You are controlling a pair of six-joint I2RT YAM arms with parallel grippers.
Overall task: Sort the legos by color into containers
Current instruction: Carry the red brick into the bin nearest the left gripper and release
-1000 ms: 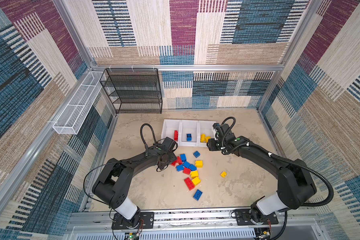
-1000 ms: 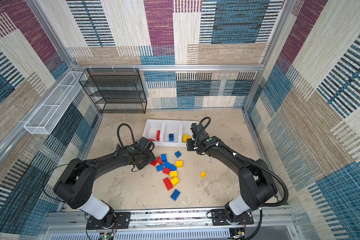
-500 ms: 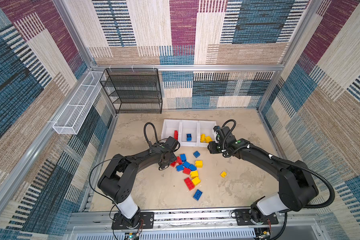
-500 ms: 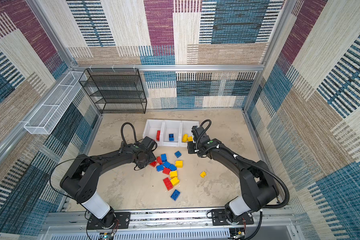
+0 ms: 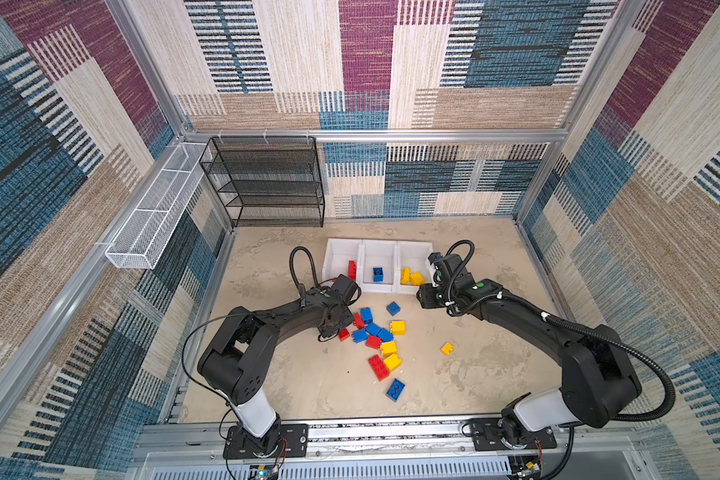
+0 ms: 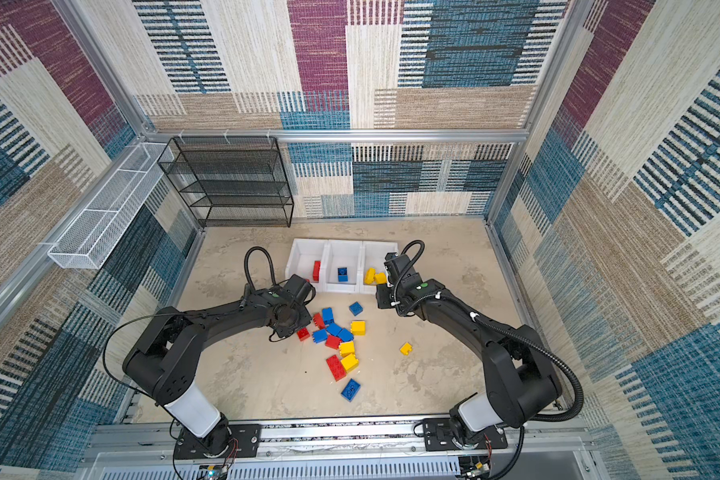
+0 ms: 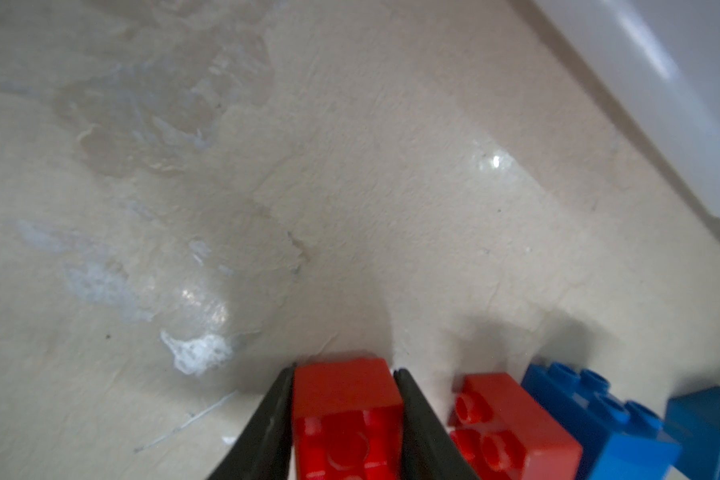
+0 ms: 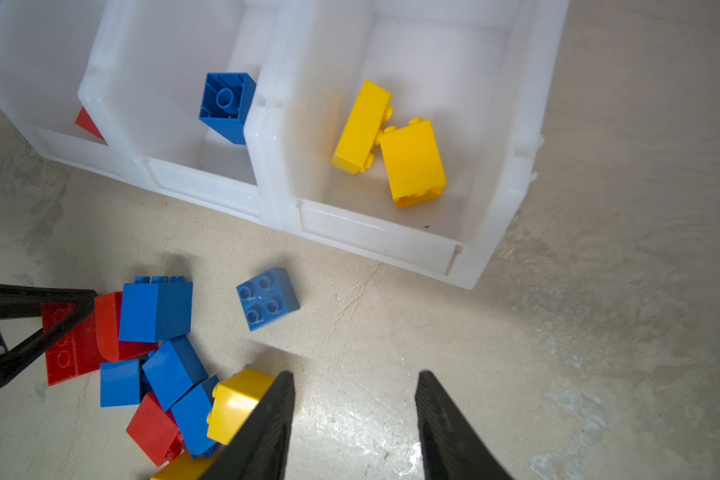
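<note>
At the left-arm edge of the heap of legos (image 5: 375, 332) on the counter (image 5: 300, 382), the left tool (image 7: 344, 371) clamps a red brick (image 7: 346, 424) by its flat side walls, judged the firmest hold for parallel jaws. A second red brick (image 7: 512, 428) lies just beside. Opposite, the right tool (image 8: 355, 374) stands wide and empty before the containers (image 8: 375, 245), which hold a red piece (image 5: 352, 270), a blue piece (image 8: 225, 104) and two yellow pieces (image 8: 412, 162), one colour each, fixing every destination.

Left hand (image 7: 344, 374) now tight on red lego (image 7: 347, 415)
</note>
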